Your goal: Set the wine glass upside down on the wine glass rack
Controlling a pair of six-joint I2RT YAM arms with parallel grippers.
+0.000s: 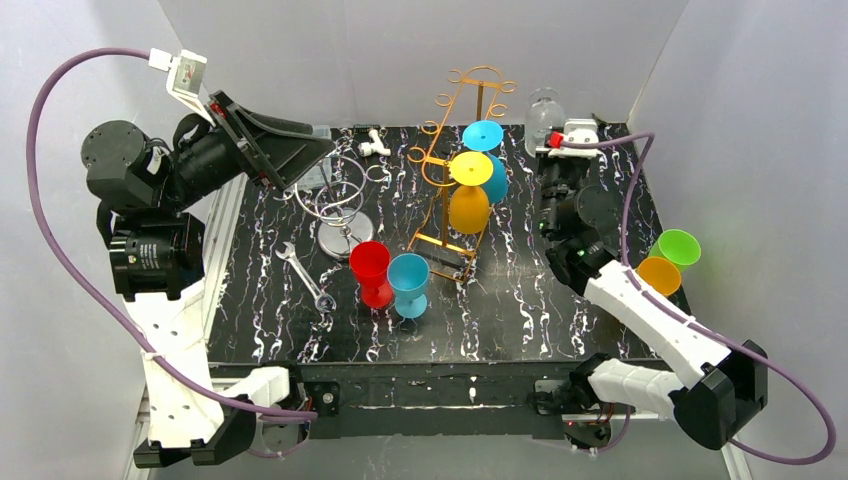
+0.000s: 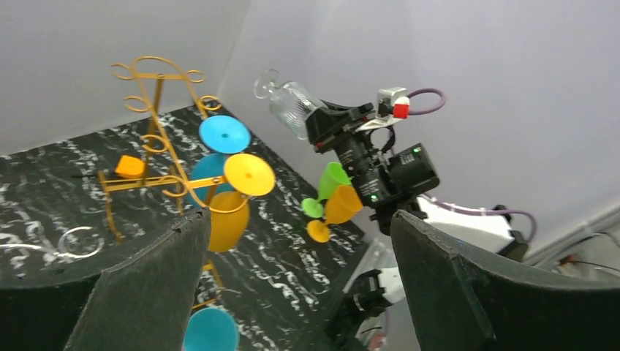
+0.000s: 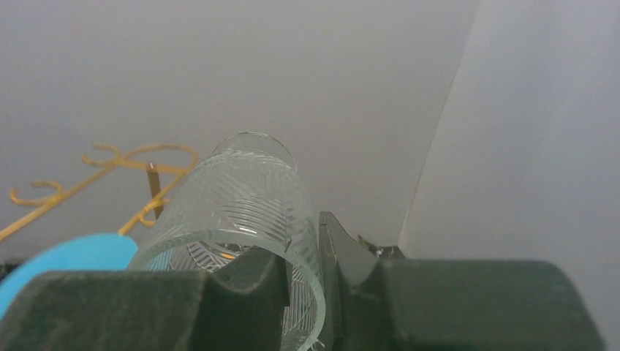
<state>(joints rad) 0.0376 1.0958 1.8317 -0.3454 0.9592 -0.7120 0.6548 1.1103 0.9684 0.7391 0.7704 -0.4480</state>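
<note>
The wine glass (image 3: 234, 208) is of clear glass. Its rounded bowl is cut with fine slanted lines, and it has a short stem and a flat round foot. It is in the air at about 1 o'clock of the counter (image 1: 520, 300), on the 3 o'clock side of the wine glass rack (image 1: 437, 172) and apart from it. It is tilted, with the foot pointing away from the right pincer (image 3: 303, 281). This pincer is narrow and holds the bowl by its rim, the glass wall between the two dark fingers.

The rack is of thin golden wire with curled hooks. A yellow glass (image 1: 468, 210) and a blue glass (image 1: 483, 135), both smooth and opaque, hang on it foot up. The left pincer (image 2: 300, 292) stands wide and holds nothing, at about 10 o'clock.

The counter is black with white veins, like marble, and plain pale walls stand on three sides. Near its middle a red glass (image 1: 371, 272) and a light blue glass (image 1: 409, 284) stand upright side by side, and a steel wrench (image 1: 305, 280) lies at their 9 o'clock.
</note>
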